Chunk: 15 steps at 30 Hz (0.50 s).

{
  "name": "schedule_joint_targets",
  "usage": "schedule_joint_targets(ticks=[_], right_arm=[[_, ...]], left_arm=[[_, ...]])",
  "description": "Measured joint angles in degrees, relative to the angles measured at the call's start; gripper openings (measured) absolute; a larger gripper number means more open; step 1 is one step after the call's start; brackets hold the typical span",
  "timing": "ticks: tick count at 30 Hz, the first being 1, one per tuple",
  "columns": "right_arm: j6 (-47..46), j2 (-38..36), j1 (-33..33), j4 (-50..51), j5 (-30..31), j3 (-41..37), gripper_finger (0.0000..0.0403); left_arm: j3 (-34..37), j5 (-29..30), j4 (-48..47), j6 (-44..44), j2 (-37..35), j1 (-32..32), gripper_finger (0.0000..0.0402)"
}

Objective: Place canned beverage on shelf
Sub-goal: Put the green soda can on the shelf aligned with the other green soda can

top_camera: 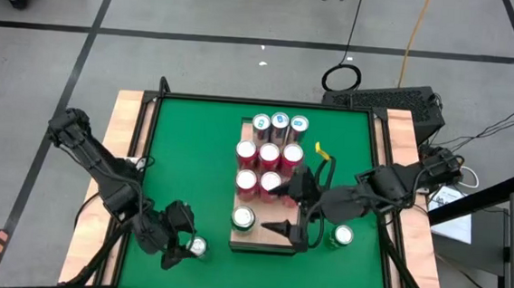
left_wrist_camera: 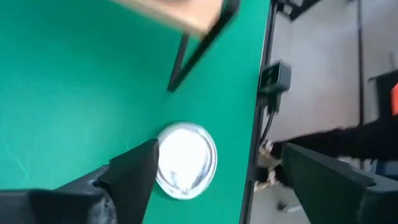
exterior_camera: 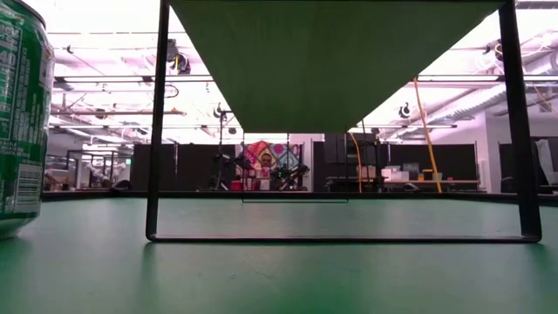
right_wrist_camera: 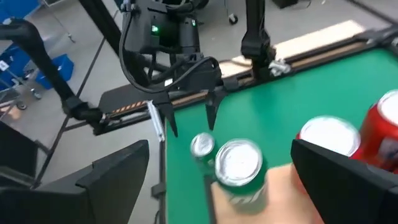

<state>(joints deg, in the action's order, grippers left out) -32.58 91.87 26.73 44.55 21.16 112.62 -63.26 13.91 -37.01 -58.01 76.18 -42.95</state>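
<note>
The shelf is a pale wooden board on black metal legs, standing mid-table. It carries several red cans, three silver-topped cans along its far end, and a green can near its near end. My right gripper hangs open above the shelf's near end, beside that green can. A second green can stands on the table to the shelf's right. At the near left, a silver-topped can stands on the table. My left gripper is open over it, one finger close beside its rim.
Narrow wooden strips edge the green table. A green can stands close to the low camera at its left. Open green surface lies left of the shelf and under it. Cables and a black box lie beyond the far right corner.
</note>
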Motion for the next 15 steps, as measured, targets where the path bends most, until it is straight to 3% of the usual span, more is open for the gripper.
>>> schedule_joint_targets(ticks=[6,15], right_arm=[[-4.91,0.03,1.92,0.75,-0.17,0.00,0.0384],[-7.15,0.05,2.65,0.26,1.12,0.00,0.0384]], left_arm=[[0.00,-0.18,0.03,-0.19,3.78,-2.02,0.0394],[0.02,4.13,-1.77,1.02,8.24,-2.93,0.0394]])
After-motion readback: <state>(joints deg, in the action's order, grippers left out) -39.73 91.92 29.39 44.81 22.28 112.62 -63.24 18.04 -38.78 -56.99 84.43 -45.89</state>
